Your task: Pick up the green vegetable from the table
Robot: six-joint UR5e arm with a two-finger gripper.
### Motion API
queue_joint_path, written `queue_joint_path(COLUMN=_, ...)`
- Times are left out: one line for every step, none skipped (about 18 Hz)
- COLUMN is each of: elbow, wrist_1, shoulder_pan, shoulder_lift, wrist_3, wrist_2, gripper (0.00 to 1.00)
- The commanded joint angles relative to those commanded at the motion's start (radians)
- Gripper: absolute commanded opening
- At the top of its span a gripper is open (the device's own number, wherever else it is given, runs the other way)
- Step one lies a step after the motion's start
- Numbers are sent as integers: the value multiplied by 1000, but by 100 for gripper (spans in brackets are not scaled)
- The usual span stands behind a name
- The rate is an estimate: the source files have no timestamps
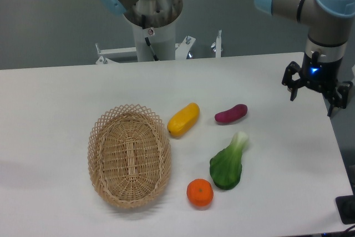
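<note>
My tool (316, 94) hung spread and empty at the frame's right edge. The green vegetable (228, 164) lay lower centre-right on the table (55, 98). It looked light and smooth; I judged the pale stalk the best grip.

Basket (129, 156) left on table (55, 98), green vegetable (228, 162) right of it, orange (199, 192) just beside its leafy end

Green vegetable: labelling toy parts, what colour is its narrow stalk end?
Pale whitish-green on the green vegetable, clearest in the fixed camera view.
</note>
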Motion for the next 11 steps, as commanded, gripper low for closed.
queue_joint_path(elbow=-2, wrist_1=-2, shoulder_pan=0, shoulder_lift=0, wrist_3=-2, wrist_2=2, gripper=100)
queue_joint_path(elbow=-6, wrist_1=0, shoulder_pan=0, shoulder_lift=0, wrist_3=0, wrist_2=2, gripper=100)
queue_joint_path(elbow=-5, wrist_1=-2, shoulder_pan=-2, shoulder_lift=0, wrist_3=-2, wrist_2=3, gripper=100)
queue_joint_path(elbow=-5, wrist_1=-2, shoulder_pan=-2, shoulder_lift=0, wrist_3=0, wrist_2=2, gripper=100)
queue_joint_path(elbow=-6, wrist_1=-2, shoulder_pan=-2, shoulder_lift=0, wrist_3=-2, wrist_2=0, gripper=100)
queue_joint_path(elbow=-8, wrist_1=-2, shoulder_pan=0, shoulder_lift=0, wrist_3=-2, wrist_2=-2, gripper=100)
queue_joint_path(elbow=-9, wrist_1=-2, shoulder_pan=-2, shoulder_lift=0, wrist_3=-3, wrist_2=-2, gripper=100)
queue_joint_path(elbow=-11, wrist_1=-2, shoulder_pan=-2, shoulder_lift=-2, wrist_3=-6, wrist_2=-2, gripper=100)
queue_joint_path(elbow=-17, wrist_1=-2, shoulder_pan=-2, shoulder_lift=0, wrist_3=-17, wrist_2=-2, gripper=100)
queue_joint_path(elbow=-28, wrist_1=0, shoulder_pan=-3, shoulder_lift=0, wrist_3=-32, wrist_2=-3, gripper=100)
queue_joint_path(elbow=-32, wrist_1=2, shoulder_pan=-5, shoulder_lift=-2, wrist_3=-47, wrist_2=-3, gripper=100)
